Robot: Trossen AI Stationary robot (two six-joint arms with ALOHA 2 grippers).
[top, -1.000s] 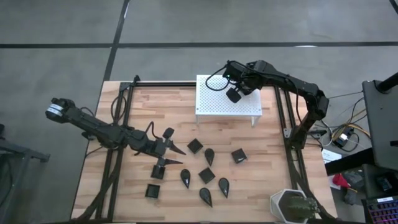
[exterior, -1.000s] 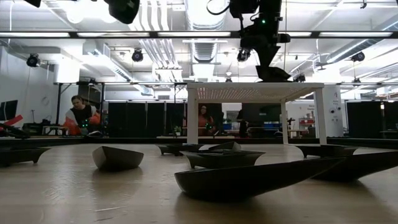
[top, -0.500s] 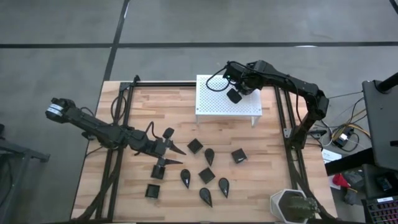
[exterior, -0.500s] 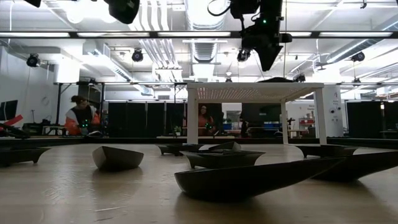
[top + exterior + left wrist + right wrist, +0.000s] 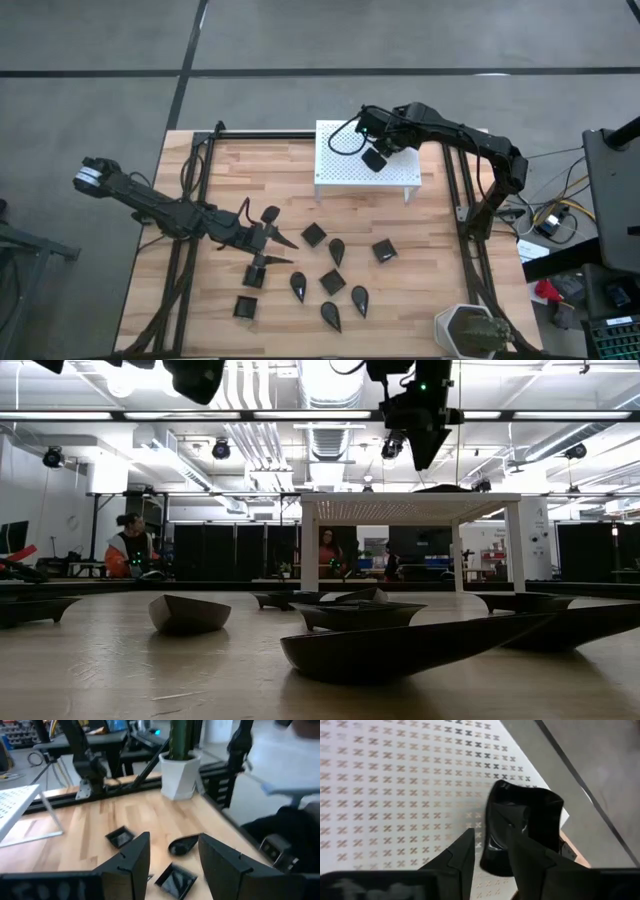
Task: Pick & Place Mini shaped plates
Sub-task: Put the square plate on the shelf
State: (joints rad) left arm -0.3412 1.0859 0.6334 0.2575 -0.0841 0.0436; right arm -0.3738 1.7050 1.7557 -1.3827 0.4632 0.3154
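My right gripper (image 5: 490,852) is closing on the square mini plate (image 5: 522,832) lying near the right edge of the white perforated stand (image 5: 340,165). It looks light, rigid and slick; I'd pinch its raised rim. More mini plates (image 5: 332,282) crowd the table (image 5: 420,250), near my left gripper (image 5: 272,240), partly open.

Bright, even ceiling strip lighting; wrist views soft and blurred, shadows faint.
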